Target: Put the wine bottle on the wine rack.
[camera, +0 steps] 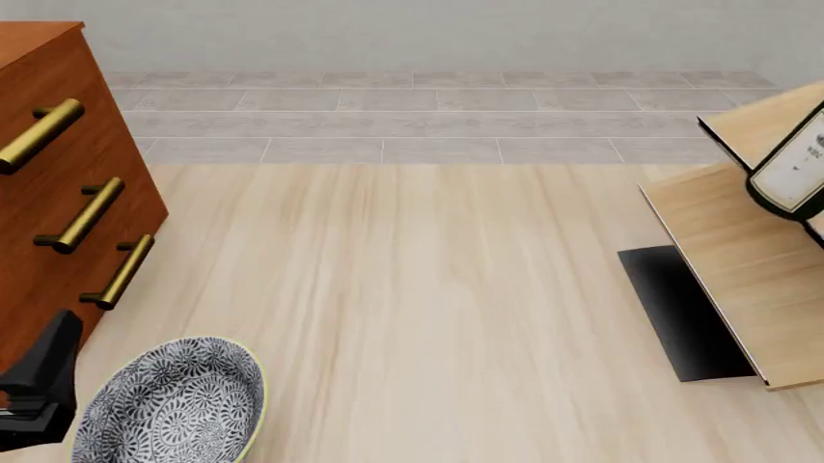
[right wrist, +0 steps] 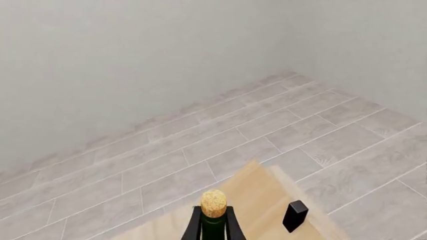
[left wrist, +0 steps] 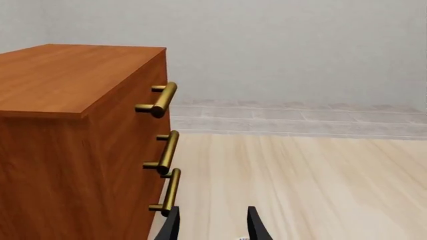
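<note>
Wine bottle at the rack, right arm's side

We see the wine bottle (camera: 788, 172) tilted over the wine rack (camera: 740, 280), neck towards the right gripper (right wrist: 248, 220); it's gripped. Left gripper (left wrist: 212, 225) parted, holding nothing, far off by the cabinet (camera: 52, 193)

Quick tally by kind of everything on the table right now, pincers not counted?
Wine bottle: 1
Wine rack: 1
Drawer cabinet: 1
Patterned bowl: 1
Total: 4
</note>
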{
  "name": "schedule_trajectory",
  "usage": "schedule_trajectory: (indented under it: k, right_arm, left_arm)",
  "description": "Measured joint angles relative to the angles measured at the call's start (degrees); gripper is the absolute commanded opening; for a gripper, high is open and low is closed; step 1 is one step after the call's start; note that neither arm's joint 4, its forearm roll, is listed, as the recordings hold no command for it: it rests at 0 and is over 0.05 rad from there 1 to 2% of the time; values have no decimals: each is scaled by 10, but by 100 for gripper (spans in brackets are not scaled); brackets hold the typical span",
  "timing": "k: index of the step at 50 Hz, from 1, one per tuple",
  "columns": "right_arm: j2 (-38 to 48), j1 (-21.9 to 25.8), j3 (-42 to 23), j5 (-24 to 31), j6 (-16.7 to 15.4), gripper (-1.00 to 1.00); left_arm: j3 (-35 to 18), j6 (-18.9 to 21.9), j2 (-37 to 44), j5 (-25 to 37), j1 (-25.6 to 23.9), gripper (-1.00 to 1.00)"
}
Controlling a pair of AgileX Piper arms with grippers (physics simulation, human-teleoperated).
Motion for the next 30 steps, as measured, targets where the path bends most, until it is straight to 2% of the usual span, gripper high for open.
schedule_trajectory:
  k: [30]
  right_arm:
    - [48,-42,-16,-29,-5,-100]
  left_arm:
    - [0,3,0,-1,-1,100]
